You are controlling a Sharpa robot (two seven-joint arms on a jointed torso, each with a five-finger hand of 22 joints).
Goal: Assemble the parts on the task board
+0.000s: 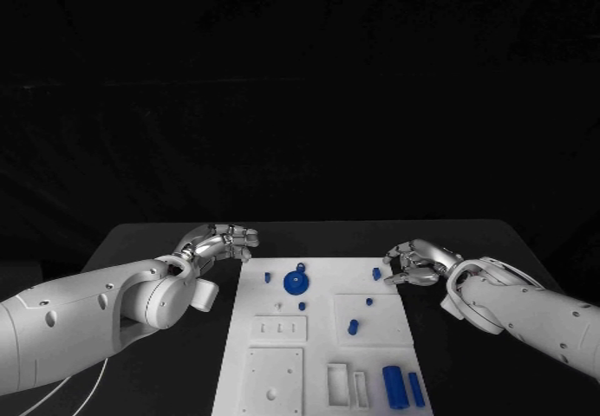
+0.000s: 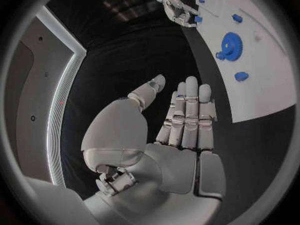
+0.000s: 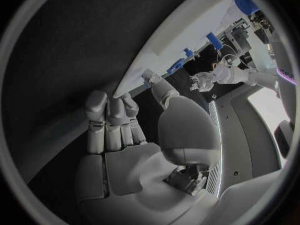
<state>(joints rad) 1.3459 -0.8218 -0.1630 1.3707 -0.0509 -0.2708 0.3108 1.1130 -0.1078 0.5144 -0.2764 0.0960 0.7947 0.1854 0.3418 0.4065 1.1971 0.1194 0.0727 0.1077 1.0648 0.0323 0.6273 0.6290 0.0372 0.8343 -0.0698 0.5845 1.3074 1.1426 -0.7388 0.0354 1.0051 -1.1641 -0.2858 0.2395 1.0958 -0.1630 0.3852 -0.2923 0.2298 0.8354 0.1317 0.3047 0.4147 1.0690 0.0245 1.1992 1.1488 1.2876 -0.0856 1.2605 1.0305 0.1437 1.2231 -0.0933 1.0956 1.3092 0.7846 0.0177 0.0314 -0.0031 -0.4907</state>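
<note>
A white task board (image 1: 375, 325) lies at the centre of the black table (image 1: 150, 238), with a blue gear (image 1: 296, 282) standing near its far end. Beyond the board's far left corner hovers the left hand (image 1: 223, 243), fingers straight and close together, holding nothing. Off the board's far right corner, the right hand (image 1: 419, 262) hangs empty too, fingers loosely bent. Two blue cylinders (image 1: 401, 386) lie at the board's near right corner; a small blue peg (image 1: 376, 273), possibly upright, sits beside the right hand.

Left hand (image 1: 220, 243) and right hand (image 1: 419, 262) hover empty (fingers loosely extended), well apart.
</note>
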